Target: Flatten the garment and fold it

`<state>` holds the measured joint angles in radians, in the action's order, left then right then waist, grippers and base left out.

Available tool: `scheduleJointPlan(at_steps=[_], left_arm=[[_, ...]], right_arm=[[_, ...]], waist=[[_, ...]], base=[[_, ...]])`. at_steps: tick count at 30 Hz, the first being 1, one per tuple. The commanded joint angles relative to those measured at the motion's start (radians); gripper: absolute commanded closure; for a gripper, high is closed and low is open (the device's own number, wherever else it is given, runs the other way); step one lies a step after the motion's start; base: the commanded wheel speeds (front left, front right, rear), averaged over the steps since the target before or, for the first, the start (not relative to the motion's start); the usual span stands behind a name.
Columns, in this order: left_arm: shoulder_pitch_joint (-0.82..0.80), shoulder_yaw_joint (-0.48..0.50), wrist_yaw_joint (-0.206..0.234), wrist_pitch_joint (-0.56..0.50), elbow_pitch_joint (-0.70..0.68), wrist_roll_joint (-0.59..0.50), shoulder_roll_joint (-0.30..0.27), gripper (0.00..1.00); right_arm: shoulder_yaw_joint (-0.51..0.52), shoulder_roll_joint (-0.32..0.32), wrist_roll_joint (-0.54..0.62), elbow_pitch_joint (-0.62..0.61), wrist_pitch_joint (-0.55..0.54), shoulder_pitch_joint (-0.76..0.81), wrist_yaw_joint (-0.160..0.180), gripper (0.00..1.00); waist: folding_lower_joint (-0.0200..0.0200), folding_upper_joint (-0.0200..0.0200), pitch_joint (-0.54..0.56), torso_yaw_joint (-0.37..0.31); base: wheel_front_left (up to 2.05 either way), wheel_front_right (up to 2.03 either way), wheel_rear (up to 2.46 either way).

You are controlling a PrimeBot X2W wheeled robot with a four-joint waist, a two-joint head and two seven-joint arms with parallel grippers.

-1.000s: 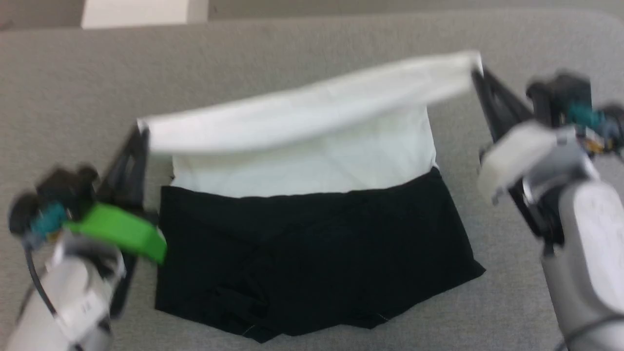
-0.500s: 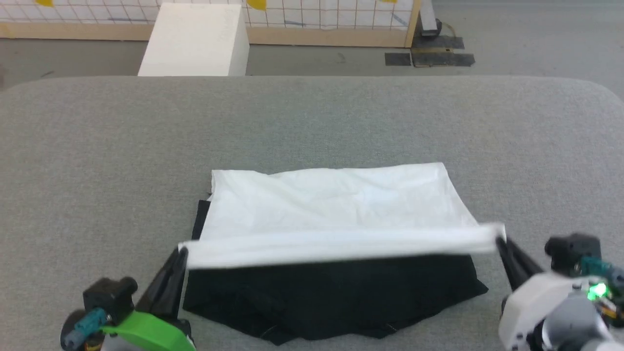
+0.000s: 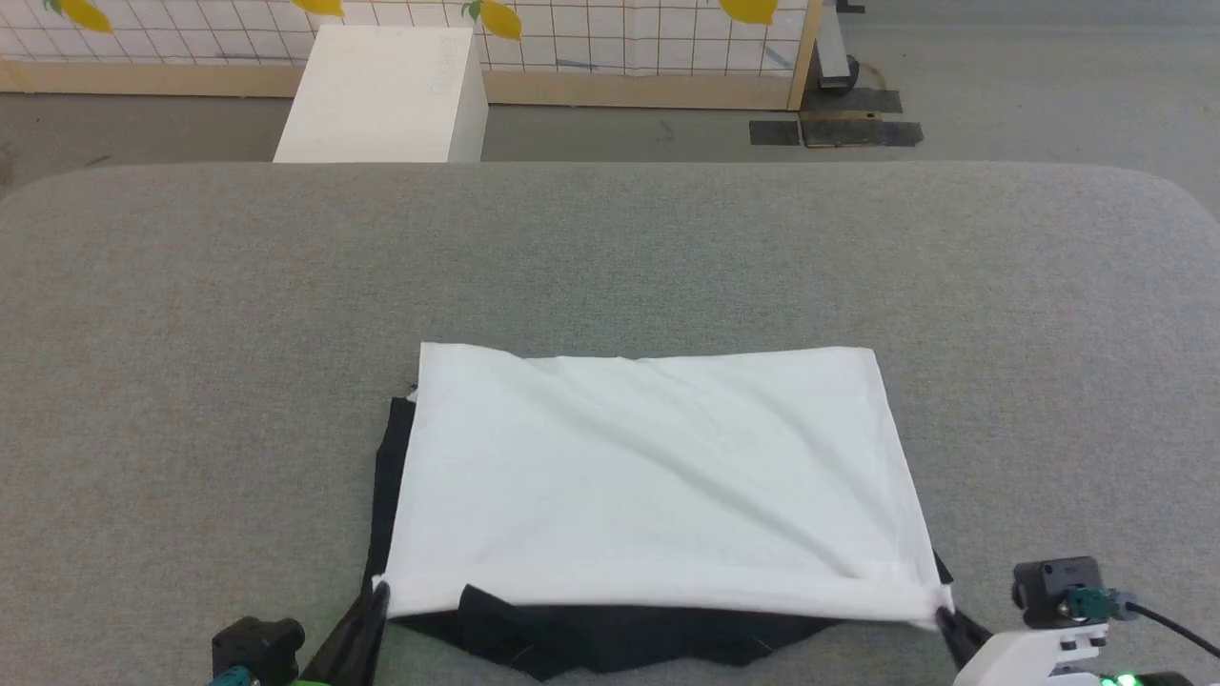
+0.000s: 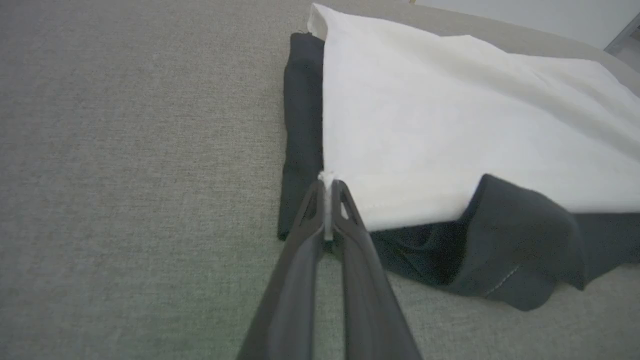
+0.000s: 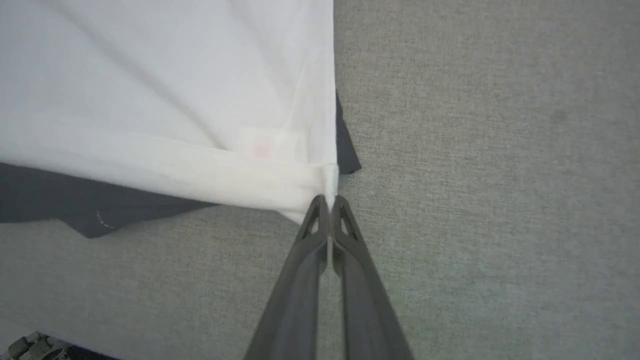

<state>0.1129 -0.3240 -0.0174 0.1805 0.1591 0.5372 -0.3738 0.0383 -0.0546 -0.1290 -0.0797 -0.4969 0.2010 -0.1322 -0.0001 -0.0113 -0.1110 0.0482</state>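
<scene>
Jaws of left gripper: clamped on near left corner of shirt, at white hem. Jaws of right gripper: clamped on near right corner. Shirt: folded, white layer over black, lying on grey surface.

Grey padded surface: under my left gripper, stretching ahead.
White box: far ahead, on floor.
Gridded panel, wood-framed, yellow lemon prints: behind it.
</scene>
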Motion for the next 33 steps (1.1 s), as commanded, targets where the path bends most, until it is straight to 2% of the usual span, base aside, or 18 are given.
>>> scheduleJointPlan(at_steps=[1, 2, 8, 12, 16, 20, 26, 33], left_arm=[[0.018, 0.001, 0.003, 0.0, 0.011, 0.005, 0.005, 0.51], [0.021, 0.002, 0.007, -0.001, 0.017, 0.009, 0.007, 0.0], [0.034, 0.018, 0.025, 0.013, 0.039, 0.016, 0.006, 0.0], [0.019, 0.04, 0.042, 0.053, 0.022, -0.005, 0.01, 0.0], [-0.022, 0.062, 0.06, 0.076, -0.012, -0.053, 0.034, 0.0], [-0.086, 0.091, 0.06, 0.08, -0.054, -0.116, 0.072, 0.0], [-0.188, 0.136, 0.012, 0.081, -0.044, -0.192, 0.13, 0.0], [-0.285, 0.169, -0.037, 0.081, 0.039, -0.236, 0.161, 0.0]], right_arm=[[-0.006, 0.002, -0.007, 0.008, -0.005, 0.015, 0.002, 0.0], [-0.005, 0.002, -0.009, 0.01, -0.006, 0.017, 0.002, 0.0], [0.031, 0.004, -0.028, -0.006, 0.016, 0.027, 0.002, 0.0], [0.083, 0.004, -0.082, -0.029, 0.089, 0.011, 0.002, 0.0], [0.115, 0.004, -0.122, -0.008, 0.172, -0.028, 0.002, 0.0], [0.132, 0.004, -0.15, 0.059, 0.228, -0.094, 0.002, 0.0], [0.129, 0.004, -0.198, 0.203, 0.229, -0.208, 0.002, 0.0], [0.093, 0.004, -0.168, 0.395, 0.132, -0.323, 0.002, 0.0]], waist=[[0.0001, 0.0113, 0.004, 0.003], [0.0001, 0.0113, 0.007, 0.005], [0.0001, 0.0113, 0.031, 0.019], [0.0001, 0.0113, 0.042, 0.028], [0.0001, 0.0113, 0.048, 0.041], [0.0001, 0.0113, 0.048, 0.056], [0.0001, 0.0113, 0.038, 0.072], [0.0001, 0.0113, 0.025, 0.073]], base=[[0.0, 0.0, 0.0], [0.0, 0.0, 0.0], [0.0, 0.0, 0.0], [0.0, 0.0, 0.0], [0.0, 0.0, 0.0], [0.0, 0.0, 0.0], [0.0, 0.0, 0.0], [0.0, 0.0, 0.0]])
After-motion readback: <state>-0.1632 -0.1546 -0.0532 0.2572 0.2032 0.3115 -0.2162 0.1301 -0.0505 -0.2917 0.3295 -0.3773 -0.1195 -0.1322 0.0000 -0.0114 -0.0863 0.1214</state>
